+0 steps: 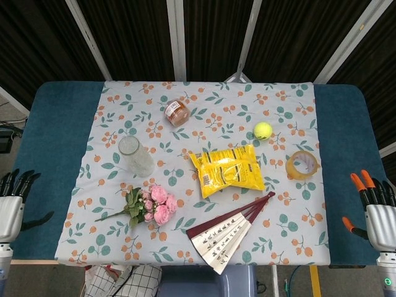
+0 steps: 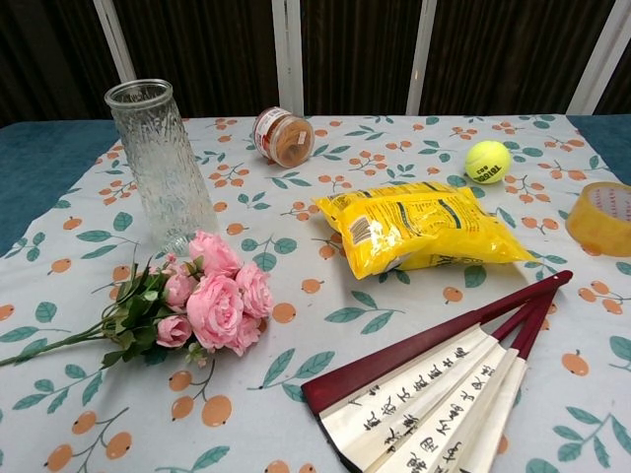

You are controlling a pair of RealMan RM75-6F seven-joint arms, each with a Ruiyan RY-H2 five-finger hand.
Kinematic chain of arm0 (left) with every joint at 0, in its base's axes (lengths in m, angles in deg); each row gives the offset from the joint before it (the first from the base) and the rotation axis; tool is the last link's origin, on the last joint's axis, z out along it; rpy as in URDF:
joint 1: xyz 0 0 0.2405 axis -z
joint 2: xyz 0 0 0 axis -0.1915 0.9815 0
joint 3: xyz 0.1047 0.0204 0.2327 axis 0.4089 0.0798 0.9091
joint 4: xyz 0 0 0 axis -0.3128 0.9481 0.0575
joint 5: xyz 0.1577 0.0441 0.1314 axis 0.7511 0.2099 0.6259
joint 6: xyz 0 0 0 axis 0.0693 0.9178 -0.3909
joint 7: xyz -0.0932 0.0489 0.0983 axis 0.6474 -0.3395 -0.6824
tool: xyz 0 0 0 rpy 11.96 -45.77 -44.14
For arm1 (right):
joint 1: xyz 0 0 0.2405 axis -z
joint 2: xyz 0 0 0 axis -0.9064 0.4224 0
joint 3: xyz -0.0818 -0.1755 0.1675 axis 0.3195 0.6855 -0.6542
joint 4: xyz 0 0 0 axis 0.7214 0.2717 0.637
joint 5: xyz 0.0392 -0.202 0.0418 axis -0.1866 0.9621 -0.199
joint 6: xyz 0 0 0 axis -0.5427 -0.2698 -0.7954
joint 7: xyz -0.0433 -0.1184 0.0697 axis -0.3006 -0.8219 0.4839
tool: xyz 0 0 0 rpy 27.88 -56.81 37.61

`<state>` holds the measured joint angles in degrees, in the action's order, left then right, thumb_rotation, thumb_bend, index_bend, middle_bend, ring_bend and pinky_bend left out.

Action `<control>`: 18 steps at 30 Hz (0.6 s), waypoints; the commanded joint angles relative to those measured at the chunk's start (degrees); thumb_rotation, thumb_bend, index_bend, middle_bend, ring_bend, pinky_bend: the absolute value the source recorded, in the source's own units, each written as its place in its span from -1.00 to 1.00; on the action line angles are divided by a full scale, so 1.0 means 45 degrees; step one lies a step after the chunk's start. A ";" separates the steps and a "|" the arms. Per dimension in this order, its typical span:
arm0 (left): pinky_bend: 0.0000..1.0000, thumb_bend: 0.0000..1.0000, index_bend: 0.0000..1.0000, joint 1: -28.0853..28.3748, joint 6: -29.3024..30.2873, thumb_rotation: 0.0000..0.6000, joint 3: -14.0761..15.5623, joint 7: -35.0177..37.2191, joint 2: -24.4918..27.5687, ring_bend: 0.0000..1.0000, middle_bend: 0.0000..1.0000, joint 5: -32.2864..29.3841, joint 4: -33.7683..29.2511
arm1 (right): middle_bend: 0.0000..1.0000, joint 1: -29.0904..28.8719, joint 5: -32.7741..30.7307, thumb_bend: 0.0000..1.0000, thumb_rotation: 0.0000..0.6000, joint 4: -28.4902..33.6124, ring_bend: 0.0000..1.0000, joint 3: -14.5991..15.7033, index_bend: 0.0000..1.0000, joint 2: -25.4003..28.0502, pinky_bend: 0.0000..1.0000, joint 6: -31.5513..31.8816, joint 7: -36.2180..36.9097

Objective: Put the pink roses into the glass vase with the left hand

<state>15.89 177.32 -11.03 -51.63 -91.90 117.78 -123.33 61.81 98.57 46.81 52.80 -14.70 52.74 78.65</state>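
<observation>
A table covered by a floral cloth (image 1: 204, 99), seen from above and from chest height. The glass vase (image 1: 135, 155) stands upright and empty on the cloth. The pink roses (image 1: 158, 203) lie on their side just in front of the vase, blooms toward the middle, stem pointing left. To the right of the vase lie a yellow snack bag (image 1: 228, 171), a tennis ball (image 1: 263, 130) and a roll of tape (image 1: 302, 164). Behind the vase, a small jar (image 1: 177, 113) lies tipped over. A half-open folding fan (image 1: 229, 232) lies right of the roses. The left hand (image 1: 12, 204) hovers far left of the vase, fingers apart, holding nothing. The right hand (image 1: 378, 207) hovers at the far right, fingers apart, holding nothing.
</observation>
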 commanded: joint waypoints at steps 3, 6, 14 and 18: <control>-1.00 -0.79 -0.66 0.0105 -0.0287 1.00 0.0034 0.0222 -0.0060 -1.00 -0.76 0.0017 0.0114 | -1.00 -0.0039 -0.0019 -0.52 1.00 -0.0037 -0.91 0.0006 -0.77 -0.0024 -0.98 -0.0105 0.0090; -1.00 -0.87 -0.70 0.0325 -0.1085 1.00 0.0120 0.0020 -0.0120 -1.00 -0.79 -0.0420 -0.0001 | -1.00 -0.0058 -0.0057 -0.52 1.00 -0.0039 -0.91 -0.0007 -0.77 -0.0014 -0.98 -0.0160 0.0158; -1.00 -0.91 -0.74 0.1781 -0.4357 1.00 0.0335 -0.0035 0.0603 -1.00 -0.80 -0.1008 -0.1689 | -1.00 -0.0024 0.0013 -0.52 1.00 0.0005 -0.91 -0.0019 -0.77 0.0046 -0.98 -0.0055 0.0371; -1.00 -0.92 -0.74 0.2262 -0.4903 1.00 0.0170 -0.0950 0.0446 -1.00 -0.81 -0.1360 -0.2390 | -1.00 0.0001 0.0001 -0.53 1.00 -0.0002 -0.91 -0.0026 -0.77 0.0095 -0.98 -0.0028 0.0482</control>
<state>24.28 156.99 -9.91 -53.25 -89.73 113.10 -132.02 61.78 98.59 46.80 52.70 -14.32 52.56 80.71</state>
